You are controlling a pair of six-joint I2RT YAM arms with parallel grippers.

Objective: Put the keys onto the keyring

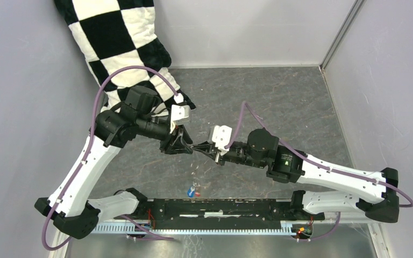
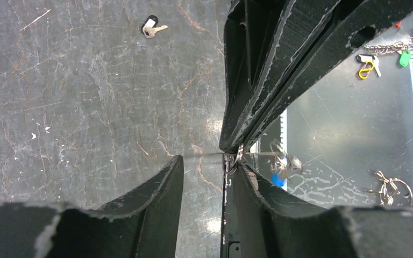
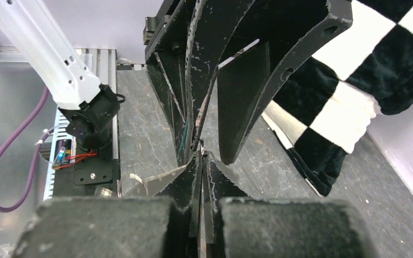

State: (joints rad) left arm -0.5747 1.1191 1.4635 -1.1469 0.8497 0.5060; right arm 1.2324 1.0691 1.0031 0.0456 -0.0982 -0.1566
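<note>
Mid-air, the thin grey wire keyring (image 2: 239, 153) is pinched in the closed right end effector (image 3: 200, 156). The left end effector (image 2: 209, 162) is held parted just beside it. The wire should be centred between those pads before closing. A black-and-white-headed silver key (image 2: 151, 27) is seen on the dark scuffed counter (image 2: 86, 107).

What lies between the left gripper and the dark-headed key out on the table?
Nothing: the left wrist view shows only bare, scratched table between the left gripper and the dark-headed key.
</note>
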